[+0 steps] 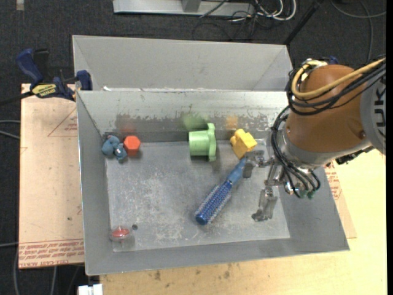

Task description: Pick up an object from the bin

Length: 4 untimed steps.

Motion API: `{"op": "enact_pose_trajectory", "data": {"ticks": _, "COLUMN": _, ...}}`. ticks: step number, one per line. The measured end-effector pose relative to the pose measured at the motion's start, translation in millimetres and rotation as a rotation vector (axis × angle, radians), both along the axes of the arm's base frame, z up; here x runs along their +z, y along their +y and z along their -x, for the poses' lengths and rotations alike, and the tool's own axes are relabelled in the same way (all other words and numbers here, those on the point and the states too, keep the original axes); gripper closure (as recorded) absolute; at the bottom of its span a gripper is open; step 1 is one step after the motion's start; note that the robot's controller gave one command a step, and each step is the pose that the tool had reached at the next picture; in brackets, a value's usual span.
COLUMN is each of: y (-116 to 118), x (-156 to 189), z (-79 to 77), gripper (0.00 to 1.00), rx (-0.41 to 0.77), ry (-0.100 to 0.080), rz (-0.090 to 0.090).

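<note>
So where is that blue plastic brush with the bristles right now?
In the camera view the blue plastic bristle brush lies diagonally, right of centre, below the green plastic spool and yellow block, just left of the gripper.

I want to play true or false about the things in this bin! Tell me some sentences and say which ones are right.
1. The blue brush lies slanted on the floor of the bin. True.
2. The tool holds the yellow block. False: the yellow block lies by the back wall, apart from the tool, which is down low to the right of the blue brush.
3. The green spool sits just left of the yellow block. True.
4. The orange block lies in the front right corner. False: it is at the back left, beside a small blue thing.
</note>
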<state>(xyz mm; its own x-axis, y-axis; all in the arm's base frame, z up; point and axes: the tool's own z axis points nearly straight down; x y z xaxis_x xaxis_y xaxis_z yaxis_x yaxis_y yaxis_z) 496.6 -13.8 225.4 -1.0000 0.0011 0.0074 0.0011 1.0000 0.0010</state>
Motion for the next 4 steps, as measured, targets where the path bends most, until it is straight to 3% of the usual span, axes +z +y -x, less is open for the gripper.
{"op": "enact_pose_trajectory", "data": {"ticks": 1, "y": 33.9, "x": -101.5, "z": -28.4, "gripper": 0.0, "rx": 0.082, "ry": -0.002, "rz": -0.001}}
{"op": "enact_pose_trajectory", "data": {"ticks": 2, "y": 34.0, "x": -157.9, "z": -24.0, "gripper": 0.0, "rx": 0.18, "ry": -0.005, "rz": -0.001}}
{"op": "enact_pose_trajectory", "data": {"ticks": 3, "y": 33.9, "x": -155.9, "z": -24.7, "gripper": 1.0, "rx": 0.18, "ry": -0.008, "rz": -0.001}}
{"op": "enact_pose_trajectory", "data": {"ticks": 4, "y": 34.0, "x": -155.8, "z": -24.7, "gripper": 0.0, "rx": 0.18, "ry": -0.008, "rz": -0.001}}
